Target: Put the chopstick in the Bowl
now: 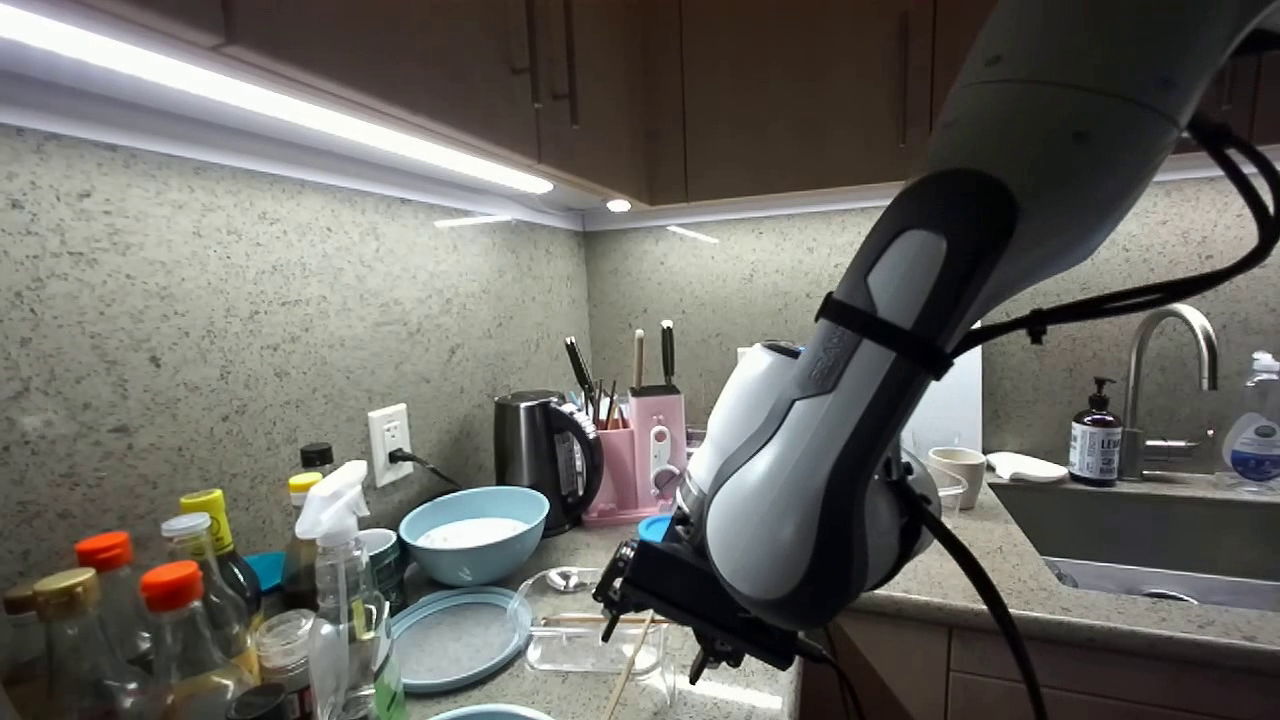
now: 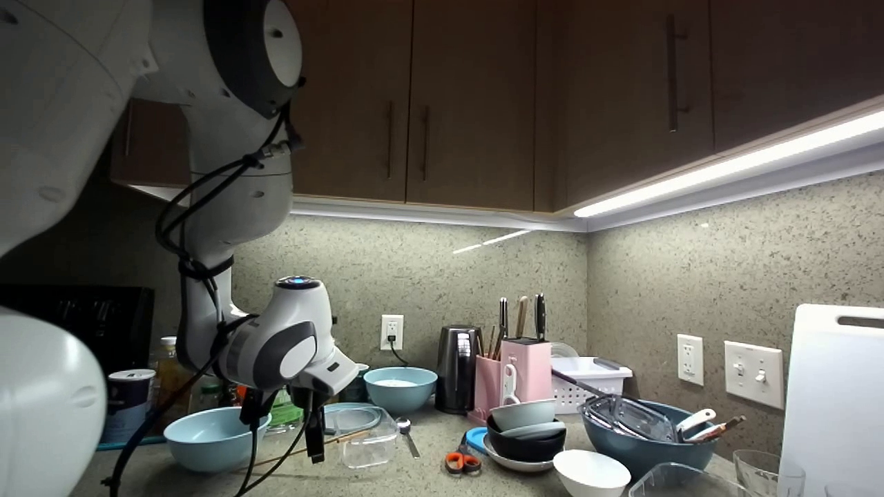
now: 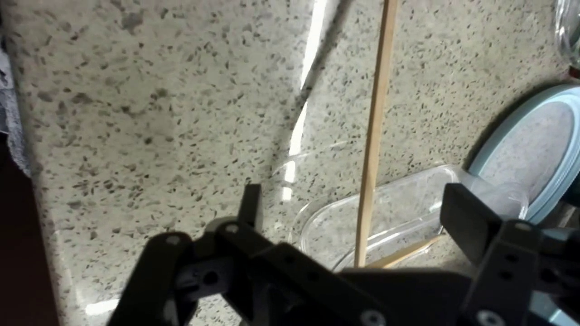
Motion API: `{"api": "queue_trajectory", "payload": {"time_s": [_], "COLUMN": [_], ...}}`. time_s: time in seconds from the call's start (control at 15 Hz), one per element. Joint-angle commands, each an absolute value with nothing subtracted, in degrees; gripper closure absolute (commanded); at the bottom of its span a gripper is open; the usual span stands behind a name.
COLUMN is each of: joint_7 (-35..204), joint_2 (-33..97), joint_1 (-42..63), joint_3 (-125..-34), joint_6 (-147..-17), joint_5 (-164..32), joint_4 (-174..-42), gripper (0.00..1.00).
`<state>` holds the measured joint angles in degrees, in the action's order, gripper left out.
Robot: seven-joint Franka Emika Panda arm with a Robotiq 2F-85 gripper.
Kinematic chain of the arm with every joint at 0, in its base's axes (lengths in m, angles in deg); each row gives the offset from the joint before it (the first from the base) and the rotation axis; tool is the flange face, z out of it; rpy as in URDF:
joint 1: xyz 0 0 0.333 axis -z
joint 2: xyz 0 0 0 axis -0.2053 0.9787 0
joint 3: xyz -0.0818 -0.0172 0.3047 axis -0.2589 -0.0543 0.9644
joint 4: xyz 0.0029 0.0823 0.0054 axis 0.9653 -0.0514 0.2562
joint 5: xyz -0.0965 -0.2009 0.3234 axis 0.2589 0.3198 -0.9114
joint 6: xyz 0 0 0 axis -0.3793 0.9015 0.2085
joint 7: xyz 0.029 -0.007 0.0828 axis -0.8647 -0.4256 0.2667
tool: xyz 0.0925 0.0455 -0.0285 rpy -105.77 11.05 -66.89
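Gripper (image 3: 352, 194): fingers (image 3: 466, 222) spread wide, above tabletop (image 3: 158, 136).

Chopstick (image 3: 374, 136): thin, straight, pale tan; lies across tabletop, outside the bowls. In wrist view it passes btwn the fingers w/ visible gap each side; one end crosses over clear container (image 2: 368, 453). Contact w/ container rim: can't confirm. 2nd stick (image 3: 408, 253), also tan, at an angle to it, by the container; partly hidden by gripper.

Bowls: 2 lt-blue, both upright. Nearer bowl (image 2: 207, 452), in an exterior view, partly behind a gripper finger. Farther bowl (image 2: 400, 397) stands nr. kettle (image 2: 452, 373), white inside. Which one the task means: can't tell.

Other items: round lid (image 1: 458, 645), lt-blue rim, flat, beside container. Spoon (image 2: 408, 435) nr. container. Orange-handled scissors (image 2: 463, 461) approx. btwn spoon and bowl stack (image 2: 526, 445). White bowl (image 2: 592, 476) just beside stack. Large blue bowl (image 2: 639, 452) holds misc. kitchenware. Pink knife block (image 2: 532, 369) nr. kettle. Spray bottle (image 1: 345, 600) upright nr. lid.
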<state>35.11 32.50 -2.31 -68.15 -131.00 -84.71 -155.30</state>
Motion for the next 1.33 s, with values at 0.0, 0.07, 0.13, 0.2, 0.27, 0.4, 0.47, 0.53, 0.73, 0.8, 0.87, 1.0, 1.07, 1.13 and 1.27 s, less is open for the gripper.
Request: {"api": "queue_trajectory", "payload": {"time_s": [0.0,0.07,0.13,0.2,0.27,0.4,0.47,0.53,0.73,0.8,0.87,1.0,1.07,1.13,1.27], "joint_7": [33.5,33.2,33.0,32.3,31.7,31.3,31.2,31.0,30.5,30.6,30.7,31.0,30.9,30.9,30.6], "joint_2": [35.9,37.0,37.7,38.4,38.9,39.5,39.6,39.9,40.2,40.2,39.9,39.5,39.4,39.3,39.1], "joint_1": [-8.0,-9.8,-11.5,-13.8,-15.2,-16.4,-17.1,-17.9,-20.1,-20.4,-20.1,-19.6,-19.5,-19.5,-20.7], "joint_3": [-71.9,-73.4,-74.9,-77.1,-78.4,-79.4,-80.0,-80.9,-83.4,-83.6,-83.3,-82.5,-82.3,-82.3,-83.5], "joint_6": [-129.8,-129.5,-129.1,-128.7,-128.4,-127.8,-127.8,-127.9,-128.3,-128.1,-127.6,-127.2,-127.3,-127.4,-127.5], "joint_5": [-84.4,-84.5,-84.7,-84.9,-85.0,-85.2,-85.2,-85.1,-85.0,-85.1,-85.3,-85.5,-85.6,-85.6,-85.4], "joint_4": [-151.4,-150.4,-149.5,-148.9,-148.3,-147.3,-147.0,-146.7,-146.3,-146.2,-146.2,-146.3,-146.3,-146.3,-146.4], "gripper": [0.0,0.0,0.0,0.25,0.27,0.41,0.47,0.55,0.73,0.8,0.87,0.95,0.95,0.98,0.93]}}
